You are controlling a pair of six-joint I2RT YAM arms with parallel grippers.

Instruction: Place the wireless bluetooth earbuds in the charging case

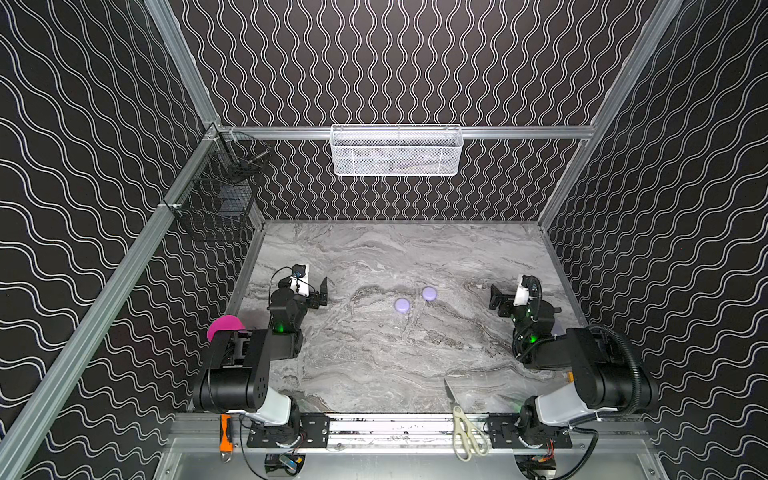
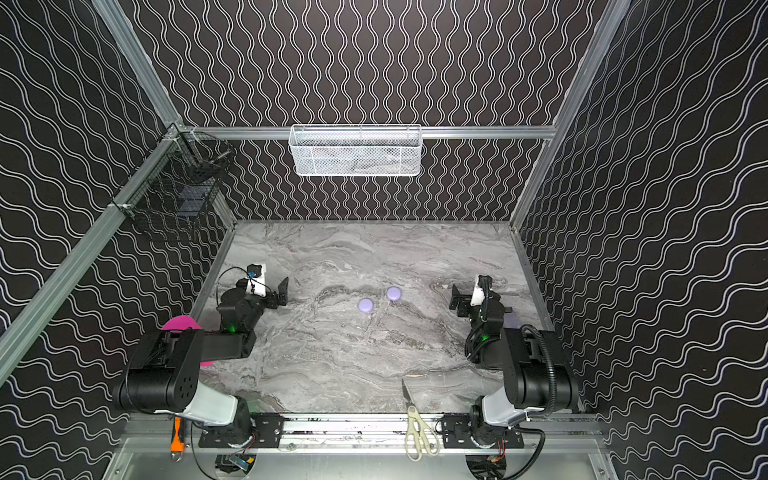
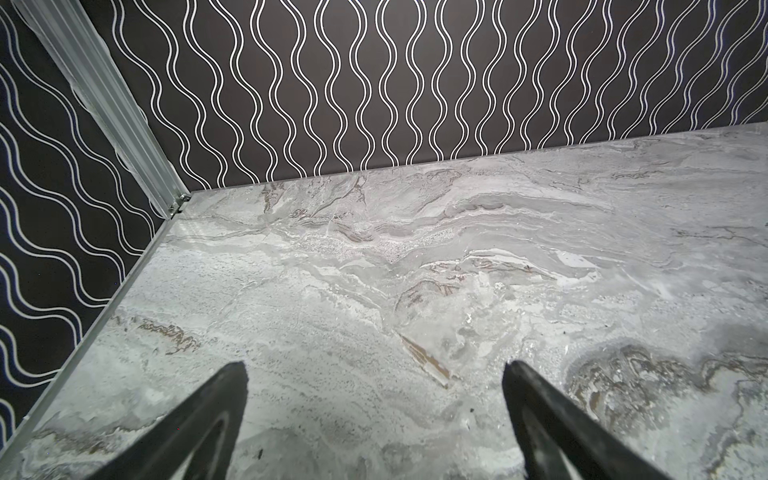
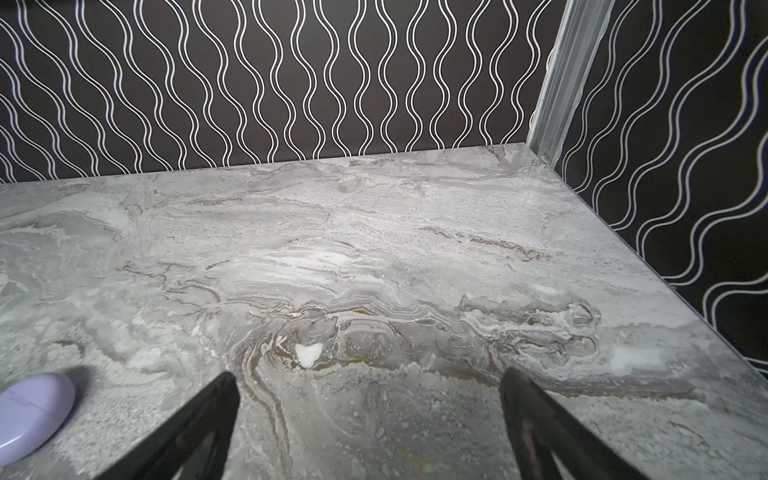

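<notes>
Left tool (image 3: 374,370) and right tool (image 4: 368,376) gape empty; the shut cases (image 1: 402,305) (image 1: 429,294) look light, slick, so pinch across the sides.

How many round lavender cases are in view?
2: near case at centre; far case just right of it and farther back, not touching. More may be hidden.

Near case (image 1: 402,305) just left of far case (image 1: 429,294) on the tabletop (image 1: 374,353), left claw (image 1: 322,295) well to their left, right claw (image 1: 495,300) well right, scissors (image 1: 461,419) across front edge.
</notes>
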